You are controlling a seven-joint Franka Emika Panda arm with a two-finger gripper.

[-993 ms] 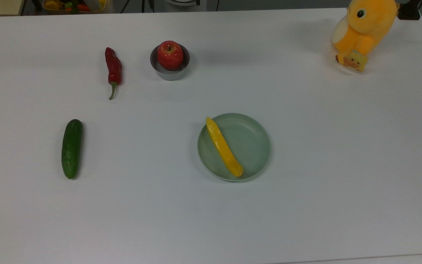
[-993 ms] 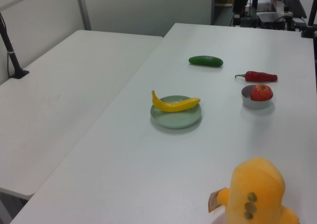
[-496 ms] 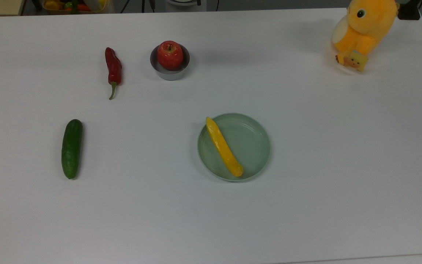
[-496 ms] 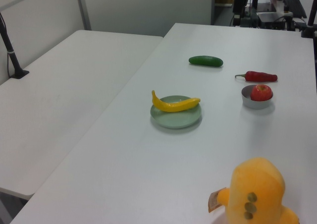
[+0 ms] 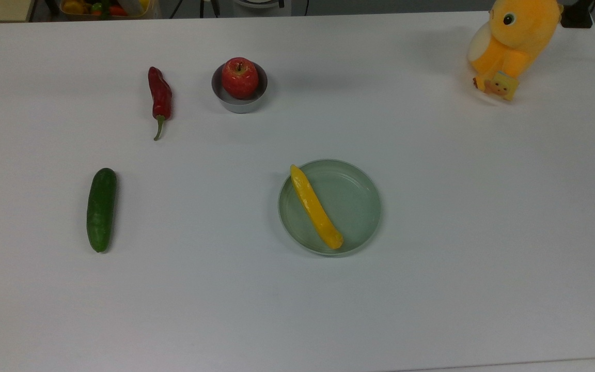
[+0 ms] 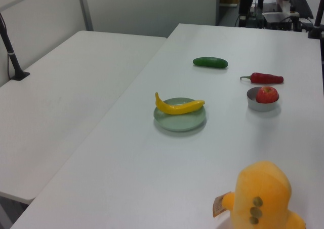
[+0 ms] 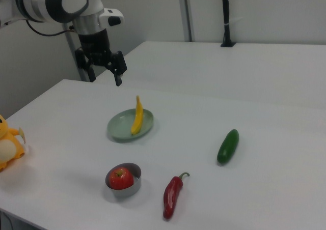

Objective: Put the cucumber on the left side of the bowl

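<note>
**A:** Where do you stand? The worktop (image 5: 432, 289) carries everything; take the bowl (image 5: 239, 101) as your mark.

**B:** The pale green dish (image 5: 357, 206) lies well apart from the bowl. The cucumber (image 5: 101, 209) lies flat, well apart from the bowl, beyond the red chilli (image 5: 159, 98). Your claw (image 7: 105, 72) hangs with fingers apart, high above the worktop, near the bowl.

**A:** How will it handle?

**B:** Likely stiff, smooth, a little slippery. Grip it across the middle.

**A:** Anything changed from before?

**B:** Nothing on the worktop has moved.
</note>
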